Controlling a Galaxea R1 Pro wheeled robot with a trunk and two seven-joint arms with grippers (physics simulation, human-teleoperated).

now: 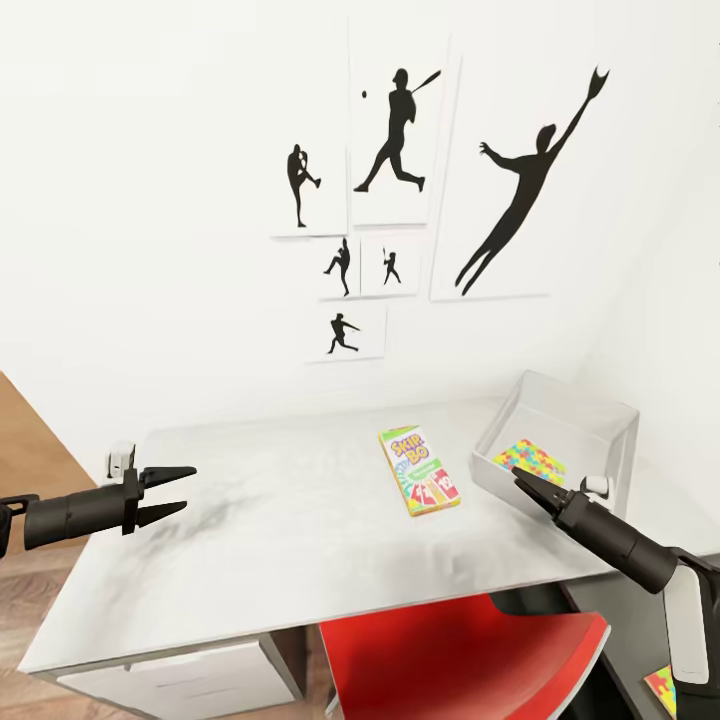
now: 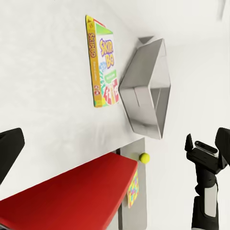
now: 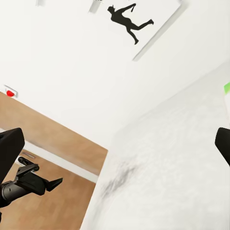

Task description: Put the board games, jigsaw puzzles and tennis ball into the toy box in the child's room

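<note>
Head view, desk (image 1: 280,520): pale grey top against the white wall, a red chair (image 1: 470,660) tucked under its front edge.
Toy box (image 1: 556,450): grey open bin on the desk's right end; a colourful puzzle (image 1: 528,460) lies inside it.
Board game (image 1: 419,470): flat Skip-Bo box lying face up on the desk, just beside the toy box, untouched.
Second puzzle (image 1: 662,688): on the grey table surface to the right of the chair.
Tennis ball (image 2: 144,157): on the grey table surface, near the desk's end.
Left hand (image 1: 165,496): empty, fingers spread, hovering over the desk's left part, well apart from the game.
Right hand (image 1: 522,479): empty, at the toy box's front wall; its fingers are parted.
Step, as judged: one puzzle is boxed; the board game looks like the next pick.
Next move calls for: swinging a hand over the game, lowering it and pinching the game across its narrow width.
</note>
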